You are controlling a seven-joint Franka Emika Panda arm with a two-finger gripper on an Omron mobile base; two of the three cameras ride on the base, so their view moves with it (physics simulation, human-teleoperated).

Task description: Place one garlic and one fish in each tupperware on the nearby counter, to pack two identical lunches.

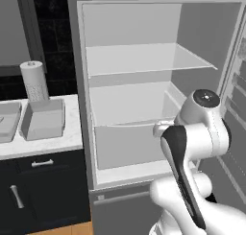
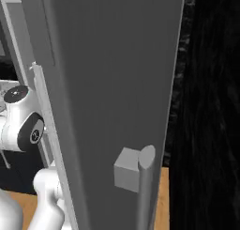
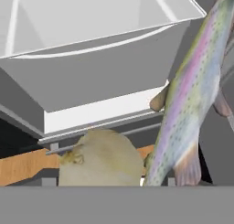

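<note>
In the hand view a pale round garlic (image 3: 100, 160) lies low in the middle. Just right of it a speckled pink and green fish (image 3: 189, 93) stands nearly upright. They rest on nothing but are held up in the air. My gripper (image 3: 109, 182) is right at the garlic. Its fingertips (image 3: 48, 181) are closed on the garlic and the fish, so it holds both. In the left base view my own arm hides the hand. Two grey tupperware boxes (image 1: 43, 120) (image 1: 7, 123) sit on the white counter (image 1: 48, 145) left of the fridge.
The fridge (image 1: 139, 85) stands open with bare shelves and a lower drawer (image 3: 91, 77). Its door (image 2: 112, 83), with a handle (image 2: 145, 187), is swung out close on my right. A paper towel roll (image 1: 33, 80) stands behind the tupperware, and dark cabinet fronts (image 1: 43, 191) sit below.
</note>
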